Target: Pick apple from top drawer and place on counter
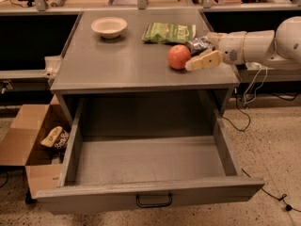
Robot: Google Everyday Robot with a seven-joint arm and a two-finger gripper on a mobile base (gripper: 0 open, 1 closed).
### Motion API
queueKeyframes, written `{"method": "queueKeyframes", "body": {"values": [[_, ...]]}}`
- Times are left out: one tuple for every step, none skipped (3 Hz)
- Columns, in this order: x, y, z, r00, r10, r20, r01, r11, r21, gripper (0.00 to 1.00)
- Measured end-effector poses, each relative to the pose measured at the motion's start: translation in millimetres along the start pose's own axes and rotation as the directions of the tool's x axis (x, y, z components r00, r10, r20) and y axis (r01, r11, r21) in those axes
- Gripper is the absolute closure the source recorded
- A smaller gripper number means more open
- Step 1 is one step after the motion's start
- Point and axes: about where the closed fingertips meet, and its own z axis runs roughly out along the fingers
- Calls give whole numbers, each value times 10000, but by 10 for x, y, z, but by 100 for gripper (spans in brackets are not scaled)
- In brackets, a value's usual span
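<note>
The red-orange apple (179, 57) rests on the grey counter (117, 62), right of centre near the front edge. My gripper (196, 53) is just to the apple's right, reaching in from the right side on its white arm. It is open, and the pale lower finger (205, 60) lies next to the apple while the apple sits outside the jaws. The top drawer (141, 164) is pulled fully out below the counter and holds nothing, with its black wire handle (154, 201) at the front.
A white bowl (109, 27) stands at the counter's back left. A green chip bag (168, 32) lies at the back, behind the apple. An open cardboard box (35, 145) sits on the floor left of the drawer. Cables trail on the floor at right.
</note>
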Motion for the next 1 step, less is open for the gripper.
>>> {"method": "queueKeyframes", "body": {"values": [[-122, 4, -262, 9974, -410, 596, 376, 9976, 578, 0]]}}
